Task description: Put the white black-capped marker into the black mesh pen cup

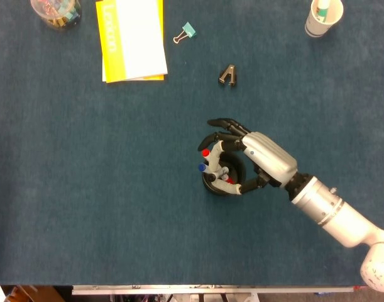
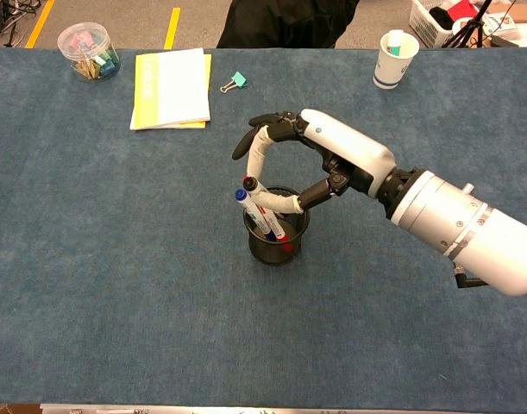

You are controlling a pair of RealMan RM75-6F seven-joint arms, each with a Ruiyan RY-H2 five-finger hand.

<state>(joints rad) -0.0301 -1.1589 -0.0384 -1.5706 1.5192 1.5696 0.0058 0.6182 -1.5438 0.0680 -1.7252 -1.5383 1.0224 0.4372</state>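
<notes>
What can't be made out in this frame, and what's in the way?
- Marker tip: both views show the white marker in the right hand over the pen cup, but the fingers and mesh hide whether it touches the bottom.
- Pen cup inside: in the head view the hand covers part of the opening.
- Left hand: in neither view.
- Paper cup: cut by the head view's top edge; contents too small to name.

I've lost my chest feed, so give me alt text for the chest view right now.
The right hand holds the white black-capped marker over the black mesh pen cup, which already holds a red-capped and a blue-capped marker. Behind it on the blue table lie a yellow notepad, two binder clips, a clip jar and a paper cup.
</notes>
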